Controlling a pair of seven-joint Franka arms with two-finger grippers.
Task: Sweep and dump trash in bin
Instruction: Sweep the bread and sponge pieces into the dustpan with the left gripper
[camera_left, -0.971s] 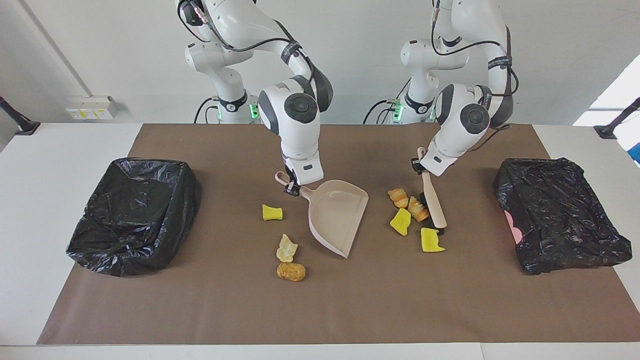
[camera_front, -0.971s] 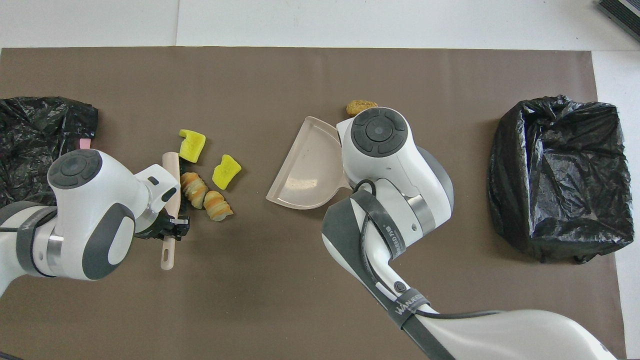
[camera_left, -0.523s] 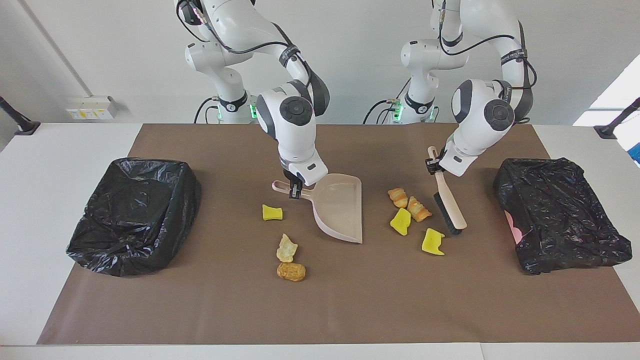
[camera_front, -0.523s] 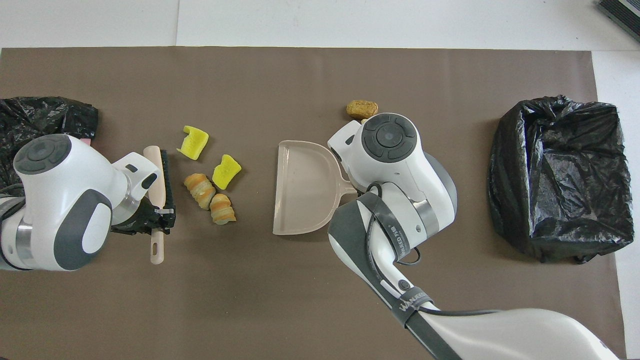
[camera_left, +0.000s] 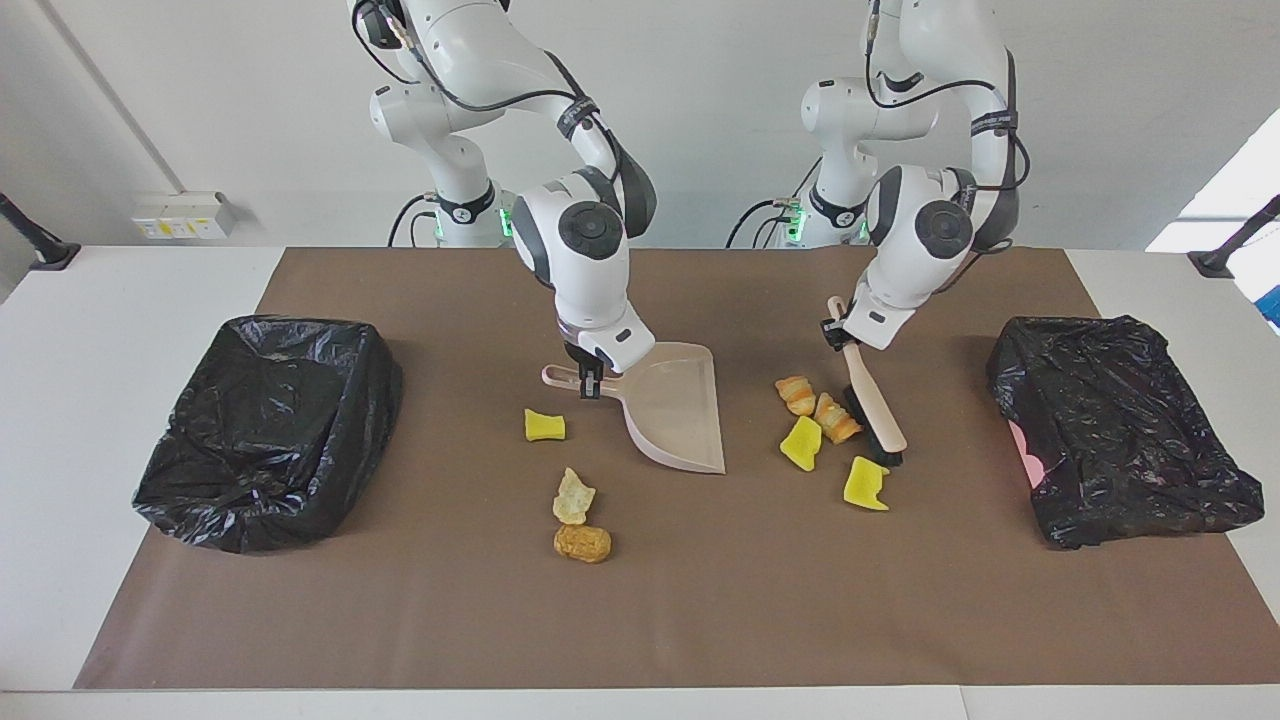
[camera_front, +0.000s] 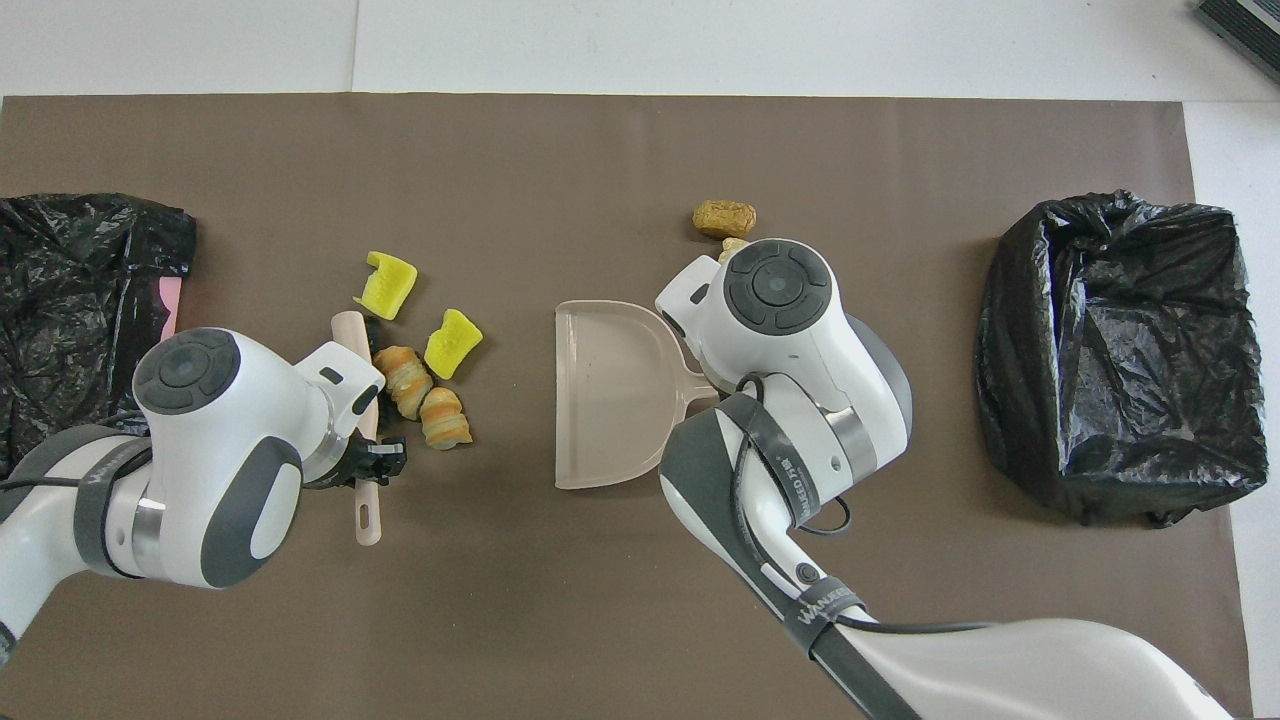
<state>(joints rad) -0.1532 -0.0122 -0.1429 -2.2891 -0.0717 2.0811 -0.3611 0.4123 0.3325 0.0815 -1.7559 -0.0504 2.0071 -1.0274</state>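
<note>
My right gripper (camera_left: 588, 380) is shut on the handle of the pale pink dustpan (camera_left: 675, 410), whose open mouth faces the left arm's end of the table. My left gripper (camera_left: 836, 335) is shut on the handle of the beige brush (camera_left: 875, 405). The brush's black bristles stand against two tan pastry lumps (camera_left: 818, 406). Two yellow sponge chunks (camera_left: 802, 442) (camera_left: 865, 484) lie beside them, between brush and dustpan (camera_front: 610, 395). More trash lies toward the right arm's end: a yellow chunk (camera_left: 545, 425), a tan scrap (camera_left: 573, 497) and a brown lump (camera_left: 582, 543). The overhead view hides my right gripper under its wrist.
A bin lined with a black bag (camera_left: 265, 430) stands at the right arm's end of the brown mat (camera_left: 700, 600). A second black-bagged bin (camera_left: 1120, 430) stands at the left arm's end, with a bit of pink showing at its side.
The brush swung out toward the left arm's end, then came back against the pastry lumps. The dustpan turned so its mouth faces the trash group and shifted slightly toward the robots.
</note>
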